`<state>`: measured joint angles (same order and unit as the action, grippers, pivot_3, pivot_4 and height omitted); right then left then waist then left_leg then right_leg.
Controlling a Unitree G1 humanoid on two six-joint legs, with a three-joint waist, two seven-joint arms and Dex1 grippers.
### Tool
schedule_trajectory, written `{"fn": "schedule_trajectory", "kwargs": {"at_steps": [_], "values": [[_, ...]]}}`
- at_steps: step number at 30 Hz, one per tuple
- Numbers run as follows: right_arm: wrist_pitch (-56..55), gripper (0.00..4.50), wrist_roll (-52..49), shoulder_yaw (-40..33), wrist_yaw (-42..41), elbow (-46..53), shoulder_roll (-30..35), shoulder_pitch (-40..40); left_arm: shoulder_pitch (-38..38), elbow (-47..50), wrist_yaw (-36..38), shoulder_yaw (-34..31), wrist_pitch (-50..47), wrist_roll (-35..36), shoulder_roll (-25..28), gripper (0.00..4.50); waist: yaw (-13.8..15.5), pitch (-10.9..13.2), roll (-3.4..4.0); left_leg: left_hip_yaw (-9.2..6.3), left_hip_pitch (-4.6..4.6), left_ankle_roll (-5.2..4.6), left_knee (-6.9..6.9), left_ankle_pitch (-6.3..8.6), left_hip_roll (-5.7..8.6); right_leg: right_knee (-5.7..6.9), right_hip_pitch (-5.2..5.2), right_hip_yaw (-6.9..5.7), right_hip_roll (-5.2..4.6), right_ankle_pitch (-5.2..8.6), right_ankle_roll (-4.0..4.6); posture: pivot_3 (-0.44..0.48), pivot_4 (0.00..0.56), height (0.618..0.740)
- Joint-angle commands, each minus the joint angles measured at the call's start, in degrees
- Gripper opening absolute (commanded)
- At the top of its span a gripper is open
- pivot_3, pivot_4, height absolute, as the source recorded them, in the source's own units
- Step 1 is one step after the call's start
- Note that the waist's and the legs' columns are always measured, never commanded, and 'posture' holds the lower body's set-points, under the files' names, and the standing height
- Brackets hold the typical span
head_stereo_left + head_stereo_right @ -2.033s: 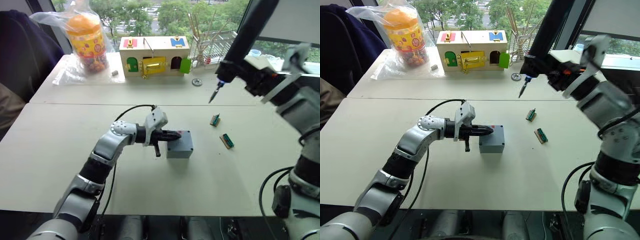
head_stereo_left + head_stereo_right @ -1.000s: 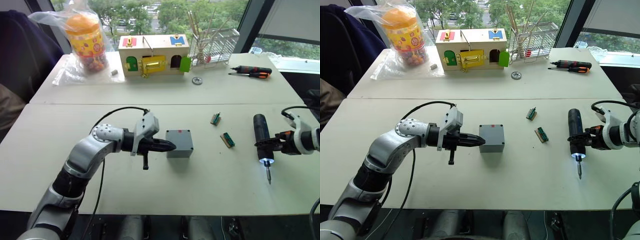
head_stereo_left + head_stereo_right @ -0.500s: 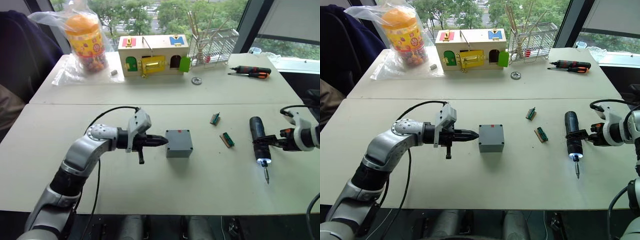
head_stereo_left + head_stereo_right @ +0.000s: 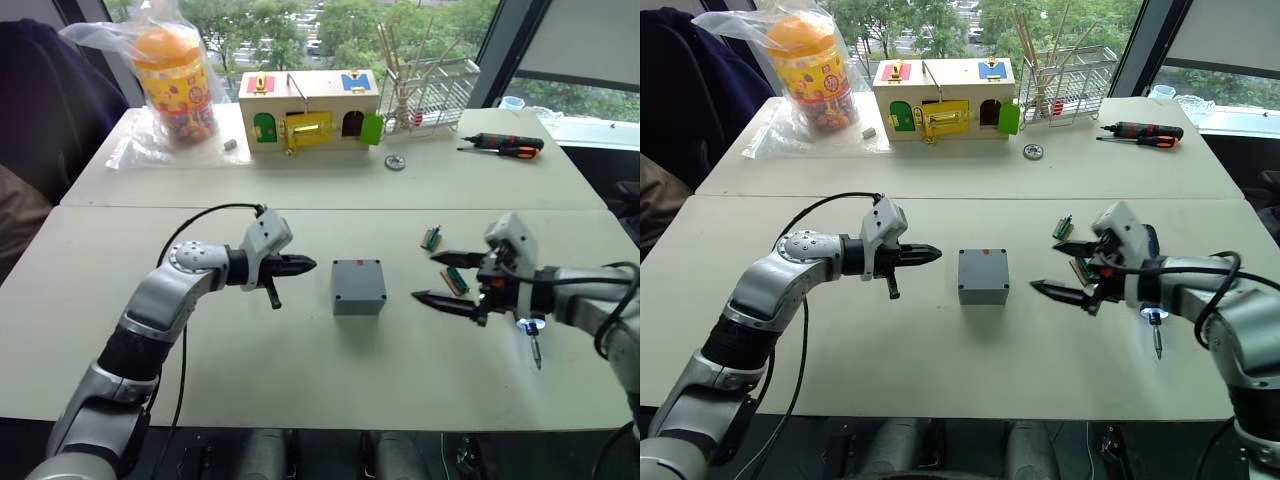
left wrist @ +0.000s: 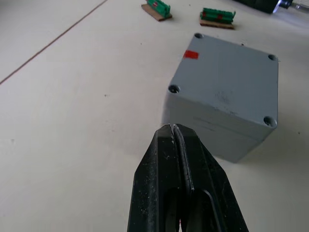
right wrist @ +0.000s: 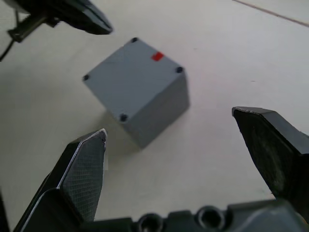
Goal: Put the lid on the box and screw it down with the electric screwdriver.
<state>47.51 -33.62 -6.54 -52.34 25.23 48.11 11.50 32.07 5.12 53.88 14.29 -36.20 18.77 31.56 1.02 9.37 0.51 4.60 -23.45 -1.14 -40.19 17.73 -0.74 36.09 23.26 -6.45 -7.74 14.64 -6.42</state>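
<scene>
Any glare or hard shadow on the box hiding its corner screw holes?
Left wrist view: none, the box is evenly lit, all four corner holes plain. Right wrist view: a soft shadow at its base. Right eye view: the electric screwdriver has its lamp glowing, a small bright spot.

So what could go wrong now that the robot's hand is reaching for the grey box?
The right gripper heads toward the box with jaws wide open, so a finger could nudge the box and slide it, since nothing holds it. The left gripper, jaws shut, points at the box from the other side, and the two might bump. The electric screwdriver lies under the right arm and could get knocked and roll.
</scene>
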Motion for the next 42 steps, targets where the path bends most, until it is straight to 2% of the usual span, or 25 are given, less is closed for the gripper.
{"fn": "schedule_trajectory", "kwargs": {"at_steps": [1, 5, 10, 18, 24, 27, 30, 33, 38, 42], "values": [[-3.14, 4.46, 3.13, 4.31, 1.98, 0.66, -1.81, -0.44, 0.92, -0.42, 1.74, 1.91, 1.15, -1.98, 0.73, 0.00, -0.04, 0.01, -0.01, 0.00, 0.00, 0.00, 0.00, 0.00, 0.02, 0.00, 0.00, 0.00, -0.01, 0.00, 0.00, 0.000, 0.150, 0.706], [-5.34, 4.46, 5.73, 7.94, 3.60, -1.58, -4.39, 0.14, 1.95, -3.00, 2.46, 5.14, 3.28, -5.29, -0.28, 0.00, -0.15, 0.01, -0.01, 0.00, 0.00, 0.00, 0.01, 0.00, 0.01, 0.01, 0.02, 0.00, 0.01, 0.01, 0.01, 0.000, 0.150, 0.706], [-7.09, 4.46, 7.58, 10.72, 3.28, -2.91, -5.03, 0.52, 3.92, -5.58, 2.73, 6.19, 4.58, -6.34, -3.87, 0.00, -0.01, 0.03, -0.05, 0.01, -0.01, -0.02, 0.01, 0.01, 0.02, 0.02, 0.02, 0.00, 0.01, 0.01, 0.01, 0.000, 0.150, 0.706], [0.14, 4.46, 2.00, 10.35, 1.26, 4.94, -3.15, -1.50, 7.36, -12.94, 2.90, 6.58, 8.81, -8.35, -9.02, 0.00, 0.03, 0.04, -0.07, -0.01, -0.01, -0.03, 0.01, 0.01, 0.02, 0.02, 0.02, -0.01, 0.01, 0.00, 0.01, 0.000, 0.150, 0.706], [6.13, 4.46, -2.82, 6.54, 1.68, 11.28, 0.19, -2.96, 8.59, -16.98, 1.40, 5.93, 11.45, -11.98, -8.47, 0.00, -0.15, 0.05, -0.08, -0.03, -0.01, -0.05, 0.01, 0.02, 0.01, 0.02, 0.03, 0.00, 0.00, 0.00, 0.01, 0.000, 0.150, 0.706], [6.20, 4.46, -2.64, 4.72, 1.24, 11.37, 3.28, -2.70, 8.33, -16.69, 1.11, 4.99, 11.77, -13.02, -7.03, 0.00, -0.14, 0.05, -0.10, -0.03, -0.01, -0.07, 0.01, 0.03, 0.01, 0.01, 0.03, 0.00, 0.00, 0.00, 0.01, 0.000, 0.150, 0.706], [0.24, 4.46, 3.33, 5.80, -0.76, 6.27, 8.26, -0.80, 6.62, -11.92, 3.00, 4.30, 9.93, -11.99, -3.88, 0.00, -0.24, 0.06, -0.11, -0.01, -0.01, -0.09, 0.01, 0.04, 0.01, 0.01, 0.06, 0.02, -0.01, 0.00, 0.01, 0.000, 0.150, 0.706], [-7.65, 4.46, 8.68, 9.16, -3.14, -0.63, 9.44, 2.10, 3.86, -4.32, 6.94, 4.57, 6.49, -8.87, -1.07, 0.00, -0.25, 0.07, -0.14, -0.01, -0.01, -0.09, 0.02, 0.05, 0.01, 0.01, 0.06, 0.02, -0.01, 0.00, 0.02, 0.000, 0.150, 0.706], [-20.63, 4.46, 16.75, 15.93, -8.13, -13.89, 6.73, 9.51, -0.07, 5.18, 12.07, 7.16, 1.21, -6.15, 2.81, 0.00, -0.32, 0.08, -0.14, 0.03, -0.01, -0.08, 0.01, 0.04, 0.00, 0.01, 0.06, 0.04, 0.00, 0.00, 0.02, 0.000, 0.150, 0.706], [-26.89, 4.46, 20.64, 19.19, -11.53, -22.07, 3.85, 14.64, -0.45, 6.35, 12.27, 9.57, 0.11, -7.20, 3.07, 0.00, -0.11, 0.08, -0.14, 0.03, 0.00, -0.07, -0.02, 0.03, 0.00, 0.03, 0.06, 0.03, 0.01, 0.01, 0.01, 0.000, 0.150, 0.706]]}}
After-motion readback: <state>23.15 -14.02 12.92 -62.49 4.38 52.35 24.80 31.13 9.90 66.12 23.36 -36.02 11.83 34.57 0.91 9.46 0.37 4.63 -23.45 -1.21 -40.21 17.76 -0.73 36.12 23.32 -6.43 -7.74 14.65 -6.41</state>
